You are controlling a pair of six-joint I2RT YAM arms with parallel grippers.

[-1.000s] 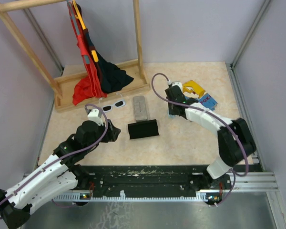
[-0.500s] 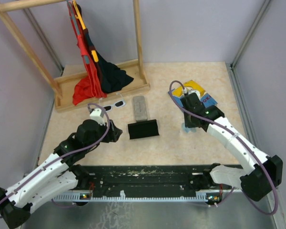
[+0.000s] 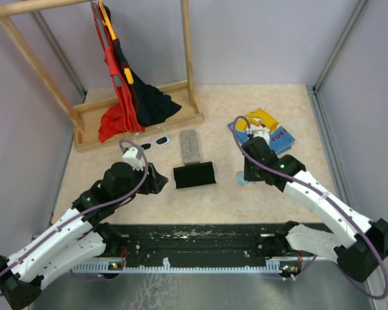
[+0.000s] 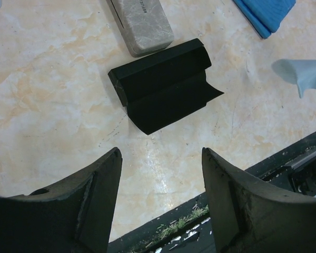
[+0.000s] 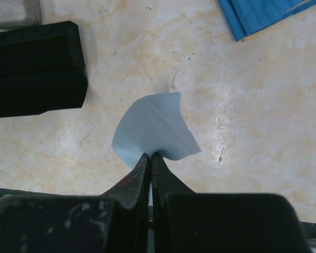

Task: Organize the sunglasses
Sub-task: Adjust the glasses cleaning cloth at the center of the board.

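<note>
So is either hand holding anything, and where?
The right hand pinches the light-blue cloth by one edge; the left hand is open, empty.

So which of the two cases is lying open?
The black case: its flap is folded out flat in front of it. The grey case just behind it is shut.

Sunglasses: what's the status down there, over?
Left fingers open, empty, near black case. Right fingers shut on blue cloth. White sunglasses lying untouched, nothing in their way.
</note>
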